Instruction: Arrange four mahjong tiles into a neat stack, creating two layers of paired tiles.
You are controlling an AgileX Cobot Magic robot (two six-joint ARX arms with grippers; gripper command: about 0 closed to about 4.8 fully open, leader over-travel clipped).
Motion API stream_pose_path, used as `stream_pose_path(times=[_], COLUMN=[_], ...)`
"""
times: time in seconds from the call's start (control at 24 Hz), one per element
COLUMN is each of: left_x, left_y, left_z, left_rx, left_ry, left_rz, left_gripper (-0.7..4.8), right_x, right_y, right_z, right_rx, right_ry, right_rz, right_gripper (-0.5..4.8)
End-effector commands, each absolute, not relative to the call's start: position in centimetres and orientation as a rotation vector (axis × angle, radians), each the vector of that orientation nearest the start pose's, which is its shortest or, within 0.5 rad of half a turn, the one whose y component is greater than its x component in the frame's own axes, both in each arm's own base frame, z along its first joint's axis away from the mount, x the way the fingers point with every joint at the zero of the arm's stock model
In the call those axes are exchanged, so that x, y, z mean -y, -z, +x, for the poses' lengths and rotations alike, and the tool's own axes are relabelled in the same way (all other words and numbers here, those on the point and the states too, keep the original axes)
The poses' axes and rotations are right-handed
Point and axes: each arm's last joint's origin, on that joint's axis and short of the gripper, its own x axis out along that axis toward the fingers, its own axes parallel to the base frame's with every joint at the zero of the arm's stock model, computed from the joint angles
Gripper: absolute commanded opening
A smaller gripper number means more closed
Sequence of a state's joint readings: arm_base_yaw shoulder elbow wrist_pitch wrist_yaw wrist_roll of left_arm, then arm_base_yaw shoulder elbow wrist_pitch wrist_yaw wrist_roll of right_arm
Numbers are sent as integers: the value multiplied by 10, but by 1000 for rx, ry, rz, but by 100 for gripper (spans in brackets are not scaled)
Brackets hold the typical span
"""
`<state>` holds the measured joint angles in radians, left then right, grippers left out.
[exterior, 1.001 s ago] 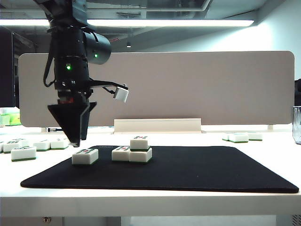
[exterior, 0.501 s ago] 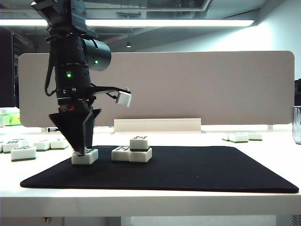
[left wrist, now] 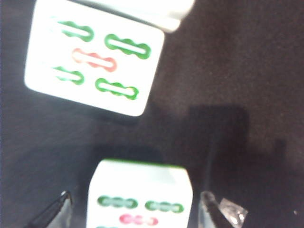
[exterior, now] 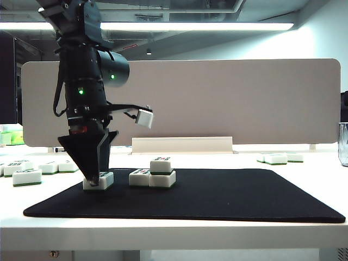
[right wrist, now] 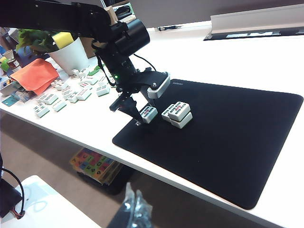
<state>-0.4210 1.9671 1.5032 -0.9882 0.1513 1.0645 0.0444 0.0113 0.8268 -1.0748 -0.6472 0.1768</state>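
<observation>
Left claw (exterior: 95, 179) astride lone tile (exterior: 100, 181)

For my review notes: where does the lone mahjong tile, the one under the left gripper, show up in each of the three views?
Exterior view: lone tile on the black mat's left part, at the open left gripper's tips.
Left wrist view: lone tile between the two fingertips, cut off by the picture's edge.
Right wrist view: lone tile beside the three-tile pile.
Shared landmark: that three-tile pile.

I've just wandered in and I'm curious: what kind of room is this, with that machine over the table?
Probably an office turned robot test bench: a white desk with a divider panel, ceiling strip lights, and the left gripper down over a mahjong tile on a black mat.
</observation>
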Motion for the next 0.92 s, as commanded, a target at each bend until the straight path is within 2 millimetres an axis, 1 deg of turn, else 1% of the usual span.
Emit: stream_pose_path(times=[0.04,0.08,0.13,0.17,0.21,0.29,0.42,0.63,0.71,0.92], left_x=[160,160,160,160,160,160,162,184,188,189], left_y=[-194,-194,-194,-194,-193,-193,-198,-218,-221,-221], left_z=[344,344,344,344,345,345,344,345,346,346], left_rx=[-1080,-1078,-1078,-1078,-1077,-1077,-1077,-981,-945,-941], left_ry=[1221,1220,1220,1220,1220,1220,1209,1207,1205,1206], left_rz=[1026,1026,1026,1026,1026,1026,1017,1053,1063,1063], left_gripper=[322,292,232,200,190,146,146,147,148,153], right_x=[-16,-16,-16,-16,-16,-16,-16,-16,-16,-16], right_y=[-303,-303,-303,-303,-303,-303,-303,-303,-303,-303], right_z=[-35,-35,-35,-35,-35,-35,-35,-35,-35,-35], right_rx=[-291,-291,-290,-291,-291,-290,-291,-290,-290,-290], right_ry=[-666,-666,-666,-666,-666,-666,-666,-666,-666,-666], right_rz=[238,238,238,238,238,238,238,238,238,238], right_gripper=[-1,-1,-1,-1,-1,-1,-1,-1,-1,-1])
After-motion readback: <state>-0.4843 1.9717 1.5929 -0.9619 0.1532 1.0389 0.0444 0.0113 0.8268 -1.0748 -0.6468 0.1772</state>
